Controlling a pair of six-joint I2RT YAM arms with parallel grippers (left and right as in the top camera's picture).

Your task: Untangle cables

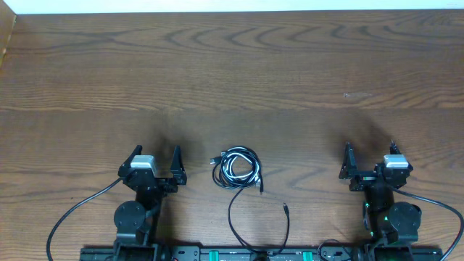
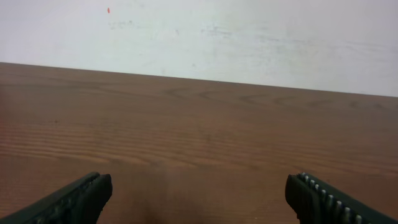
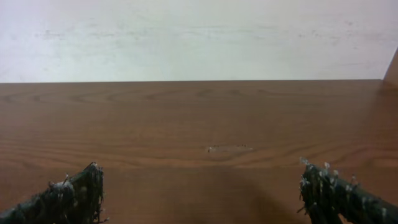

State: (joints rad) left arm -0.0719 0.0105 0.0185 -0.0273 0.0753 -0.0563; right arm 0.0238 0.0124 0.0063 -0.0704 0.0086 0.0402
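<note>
Both my arms sit at the near edge of the bench (image 1: 232, 65), and the cables (image 1: 236, 168) lie right between them. They form a small coil of black cord with whitish strands through it, flat on the wood and a little nearer my left side than my right. One loose tail (image 1: 230, 212) runs out of the coil toward my base and curls back up to a plug tip (image 1: 286, 209) lying free. My left end effector (image 1: 155, 156) is spread wide, gripping nothing and touching nothing, and its wrist camera shows only bare wood between the two pads (image 2: 81, 196). My right end effector (image 1: 370, 154) is spread just as far and is equally empty, well apart from the coil. Neither wrist view catches the cables, so I'm aiming from the overhead view. The step in hand, as I read it, is the first reach. I'd swing the left one in and down onto the coil's outer loop to pin it. Then I'd bring the right across to the free tail near the plug tip, since that end looks easiest to draw out without tightening anything. I want to pinch a single strand rather than the whole bundle. I'd come in low so the thin cord can't slip under the fingers, then pull slowly away from the coil, watching for loops cinching into a knot.
</note>
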